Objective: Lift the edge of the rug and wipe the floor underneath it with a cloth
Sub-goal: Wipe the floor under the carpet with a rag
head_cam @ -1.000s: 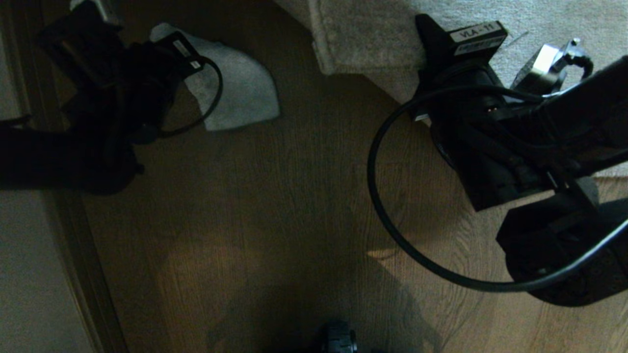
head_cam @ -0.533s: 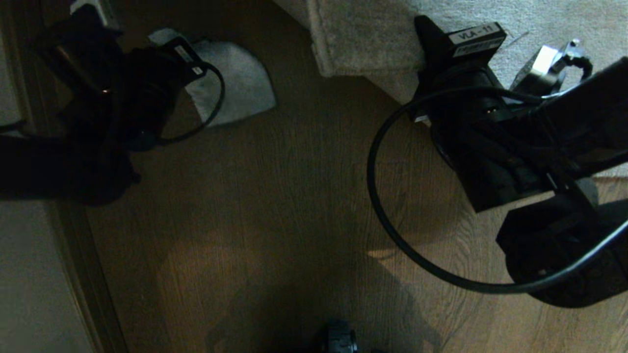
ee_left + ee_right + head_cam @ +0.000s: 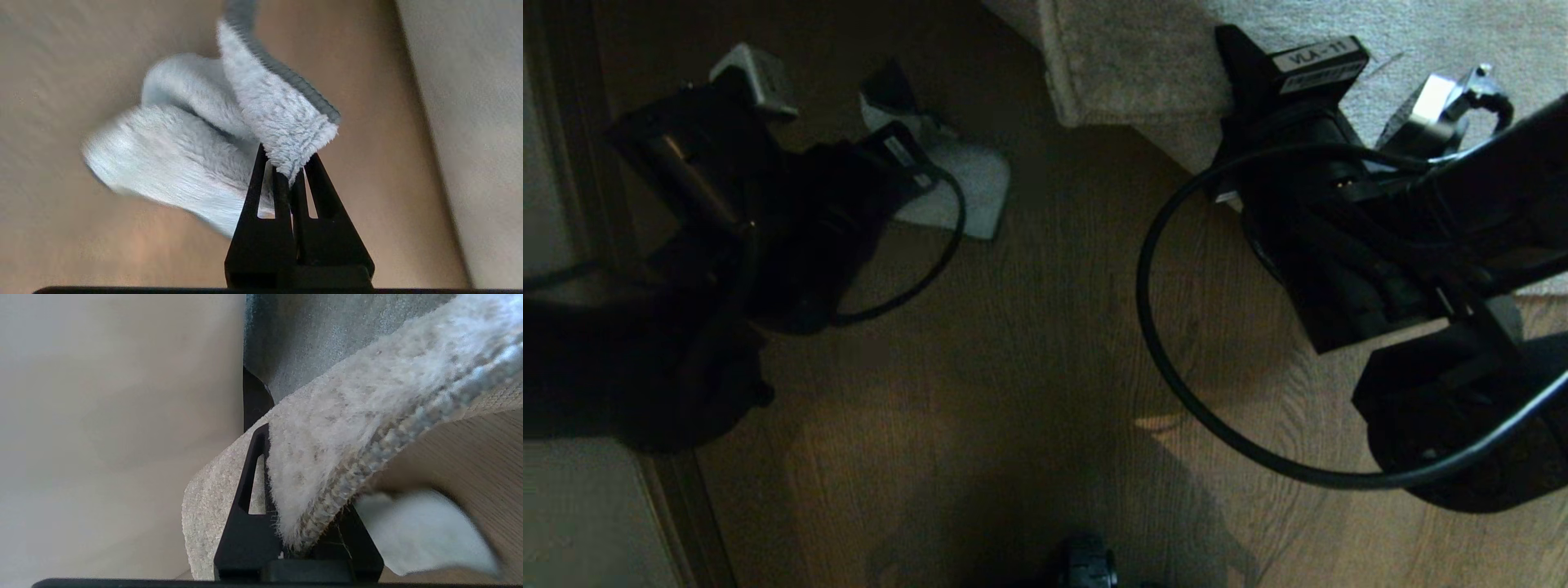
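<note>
The pale grey-green cloth (image 3: pixel 184 163) is pinched at one fold by my left gripper (image 3: pixel 288 163), which is shut on it. The rest of the cloth trails on the brown wood-grain floor (image 3: pixel 1013 343). In the head view the left gripper (image 3: pixel 894 98) and the cloth (image 3: pixel 964 188) are just left of the rug corner. My right gripper (image 3: pixel 298 465) is shut on the rug edge (image 3: pixel 367 416) and holds it up off the floor. From the head, the raised rug edge (image 3: pixel 1127 73) sits by the right gripper (image 3: pixel 1233 57). The cloth (image 3: pixel 421 531) shows left of the lifted edge.
A pale wall and dark skirting (image 3: pixel 572 506) run down the left side. A black cable loop (image 3: pixel 1176 392) hangs from the right arm over the floor. Part of my base (image 3: pixel 1086 563) shows at the bottom. The rug (image 3: pixel 470 122) lies close beside the left gripper.
My left arm has swung right, toward the rug corner, dragging the cloth with it; the cloth is now more bunched. The right gripper and the rug edge have stayed put.
</note>
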Available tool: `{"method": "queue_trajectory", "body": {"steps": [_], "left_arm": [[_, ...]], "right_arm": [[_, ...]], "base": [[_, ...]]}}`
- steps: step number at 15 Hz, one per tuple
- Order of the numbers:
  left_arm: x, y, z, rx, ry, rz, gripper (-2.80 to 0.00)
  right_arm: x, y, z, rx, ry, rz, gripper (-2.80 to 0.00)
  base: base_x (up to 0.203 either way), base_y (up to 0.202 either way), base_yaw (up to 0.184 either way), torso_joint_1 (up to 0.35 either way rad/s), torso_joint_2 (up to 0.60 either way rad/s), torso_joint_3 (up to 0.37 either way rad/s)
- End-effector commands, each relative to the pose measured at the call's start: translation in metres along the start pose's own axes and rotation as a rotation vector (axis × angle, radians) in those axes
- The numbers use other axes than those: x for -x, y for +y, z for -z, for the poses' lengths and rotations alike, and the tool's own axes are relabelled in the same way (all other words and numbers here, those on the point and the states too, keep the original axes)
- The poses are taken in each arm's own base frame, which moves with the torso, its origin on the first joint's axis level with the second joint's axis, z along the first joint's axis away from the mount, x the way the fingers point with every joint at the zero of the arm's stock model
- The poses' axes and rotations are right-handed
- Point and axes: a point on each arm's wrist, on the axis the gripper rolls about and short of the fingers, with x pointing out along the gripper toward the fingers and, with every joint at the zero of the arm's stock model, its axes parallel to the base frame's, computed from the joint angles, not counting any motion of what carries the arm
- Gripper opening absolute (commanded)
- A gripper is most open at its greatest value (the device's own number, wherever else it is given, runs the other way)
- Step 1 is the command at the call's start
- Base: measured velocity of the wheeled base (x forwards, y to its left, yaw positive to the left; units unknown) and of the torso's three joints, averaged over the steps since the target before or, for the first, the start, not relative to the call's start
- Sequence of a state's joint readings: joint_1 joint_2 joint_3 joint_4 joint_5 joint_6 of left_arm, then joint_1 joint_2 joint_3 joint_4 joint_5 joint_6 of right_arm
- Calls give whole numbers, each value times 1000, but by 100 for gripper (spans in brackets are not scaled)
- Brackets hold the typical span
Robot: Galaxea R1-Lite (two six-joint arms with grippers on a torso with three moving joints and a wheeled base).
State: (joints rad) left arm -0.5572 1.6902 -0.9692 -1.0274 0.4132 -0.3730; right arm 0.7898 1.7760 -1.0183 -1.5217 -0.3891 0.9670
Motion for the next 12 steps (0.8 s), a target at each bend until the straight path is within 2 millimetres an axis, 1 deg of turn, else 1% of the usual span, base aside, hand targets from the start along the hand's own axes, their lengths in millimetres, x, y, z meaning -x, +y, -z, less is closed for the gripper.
{"method": "queue_trajectory", "body": {"steps": [1,3,6,10,12], "left_arm": [[16,-14,4,40,33,49,-280],[19,-21,11,53,56,72,-280],[11,-24,22,51,72,74,-280],[-11,-29,34,57,57,67,-280],[-23,-26,34,57,35,54,-280]], "right_arm": [[0,5,-4,-26,-31,-38,-280],[0,5,-4,-25,-34,-38,-280],[-1,7,-5,-27,-37,-40,-280],[-1,9,-7,-30,-42,-46,-280],[-1,9,-7,-29,-44,-46,-280]], "base": [[0,0,0,0,0,0],[0,0,0,0,0,0],[0,0,0,0,0,0],[0,0,0,0,0,0],[0,0,0,0,0,0]]}}
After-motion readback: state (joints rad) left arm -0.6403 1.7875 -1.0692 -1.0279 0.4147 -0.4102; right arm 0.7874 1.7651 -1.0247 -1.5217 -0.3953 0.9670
